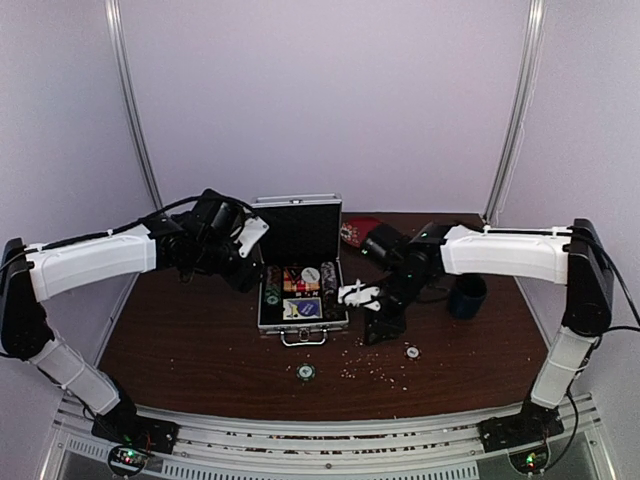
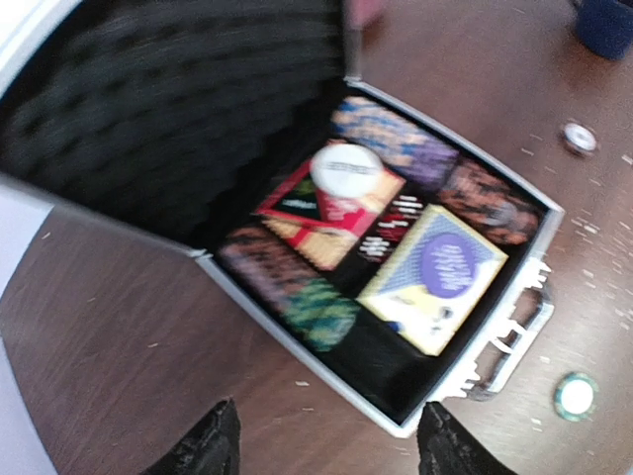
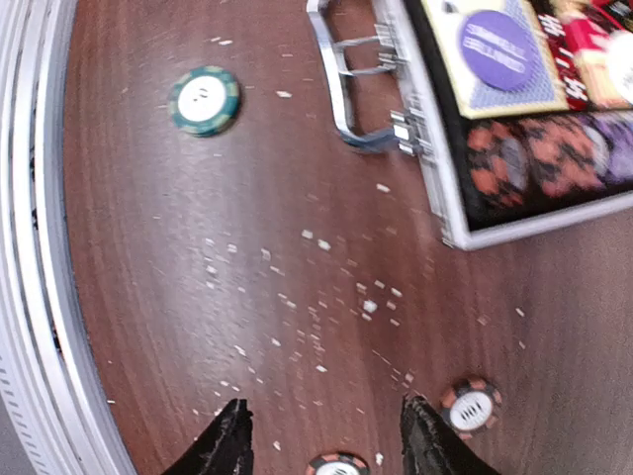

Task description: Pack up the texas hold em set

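Pale lilac walls (image 1: 330, 100) and silver corner posts (image 1: 515, 110) rise beyond my right gripper (image 3: 324, 437); beneath it, a dark wooden table (image 1: 200, 340) flecked with crumbs (image 3: 316, 327); at the table's near edge, a metal rail frame (image 1: 330, 440).

A silver case (image 1: 300, 327) sits flat on the table with its lid (image 1: 297, 225) standing open, black ridged lining facing forward and the handle (image 3: 346, 89) at the near side. Inside, rows of chips (image 2: 396, 143) lie on edge along both sides. A blue-backed deck (image 2: 435, 277) lies near the handle, with a red deck (image 2: 316, 213) behind it and a white chip (image 2: 345, 170) resting on top. Out on the table lie a green-and-white chip (image 1: 306, 372), an orange-and-black chip (image 1: 411, 352) and a third chip (image 3: 336, 465), all flat and apart from the case.
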Tool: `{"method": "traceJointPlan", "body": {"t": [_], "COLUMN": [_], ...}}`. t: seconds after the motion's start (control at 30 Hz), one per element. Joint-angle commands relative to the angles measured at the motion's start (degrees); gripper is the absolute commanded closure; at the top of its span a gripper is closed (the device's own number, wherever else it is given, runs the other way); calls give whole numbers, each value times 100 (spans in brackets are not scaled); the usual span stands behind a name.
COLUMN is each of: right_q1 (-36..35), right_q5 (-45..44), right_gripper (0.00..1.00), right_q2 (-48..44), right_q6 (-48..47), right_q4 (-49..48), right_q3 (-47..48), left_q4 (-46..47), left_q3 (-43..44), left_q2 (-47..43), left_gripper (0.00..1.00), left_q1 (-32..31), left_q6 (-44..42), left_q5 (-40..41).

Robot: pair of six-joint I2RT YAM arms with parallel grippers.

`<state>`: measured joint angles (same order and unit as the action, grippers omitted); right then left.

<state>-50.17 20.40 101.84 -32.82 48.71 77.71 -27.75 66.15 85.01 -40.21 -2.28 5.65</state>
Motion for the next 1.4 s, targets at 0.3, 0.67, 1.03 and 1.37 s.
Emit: {"method": "traceJointPlan", "body": {"t": [0.3,0.67,1.03,1.37], "right_q1": [1740,1844,1844,1844], "right_q5": [1095,804,858,922], "right_gripper": [46,46,45,45], "right_q2": [-1674,-1711,-1677,-1591], "right_q6": [561,564,435,390], "right_q4": [-2241,-2589,-2476,-2393], "right_q3": [-2019,-2244,-2217,-2190], "left_q4": [-1903,-1537,-1470,-1568], "left_q3": [539,767,1198,1382], "left_q2": [1308,2062,2586,2864], "left_gripper": [39,38,40,43], "left_q1": [-1927,-2232,-2357,-2408], "left_q6": [563,677,514,518], "left_q5": [-265,-669,-826,-484]}}
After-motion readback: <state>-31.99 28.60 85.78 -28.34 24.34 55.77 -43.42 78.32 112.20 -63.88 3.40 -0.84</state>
